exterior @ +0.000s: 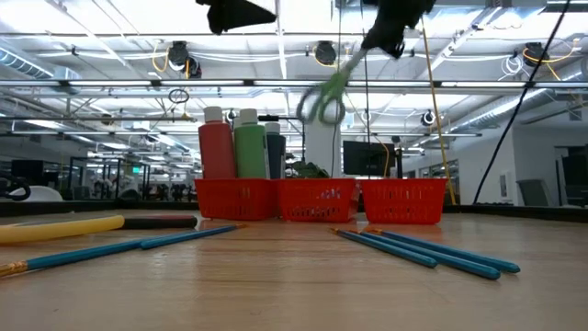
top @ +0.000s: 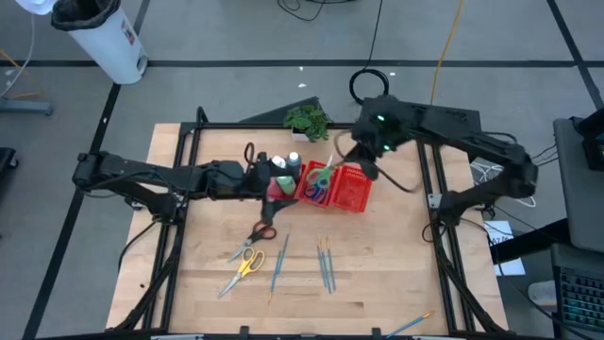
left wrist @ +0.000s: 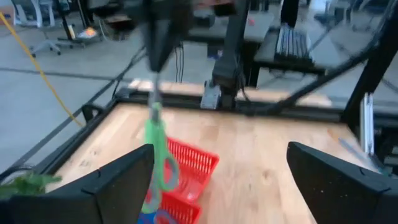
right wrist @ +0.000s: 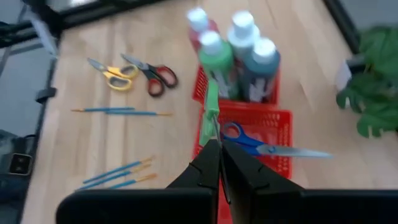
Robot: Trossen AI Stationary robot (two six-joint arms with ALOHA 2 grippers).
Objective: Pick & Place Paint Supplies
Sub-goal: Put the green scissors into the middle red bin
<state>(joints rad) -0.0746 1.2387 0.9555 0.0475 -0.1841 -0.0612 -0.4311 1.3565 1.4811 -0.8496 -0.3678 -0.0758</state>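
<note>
My right gripper (right wrist: 219, 163) is shut on green-handled scissors (exterior: 323, 97) and holds them in the air above the red mesh tray (top: 354, 194). Blue-handled scissors (right wrist: 249, 140) lie in the tray's middle part. Paint bottles (right wrist: 242, 53) stand upright in the tray's left part. My left gripper (left wrist: 230, 186) is open and holds nothing; it hovers over the bottles (top: 283, 168). Red-handled scissors (top: 264, 229), yellow-handled scissors (top: 247, 263) and several thin brushes (top: 326, 263) lie flat on the table. My right gripper pinches the green scissors by the blade end (right wrist: 215, 138) between its two shut fingers, coming from above. The scissors are lifted clear and hang tilted below the fingers, with the handle loops (exterior: 322, 106) lowest, over the tray.
A small potted plant (top: 307, 121) stands behind the tray near the table's far edge. One more brush (top: 411, 326) lies at the near right edge. The tray's right part (exterior: 402, 202) shows nothing above its wall. Bare wood lies to the right of the brushes.
</note>
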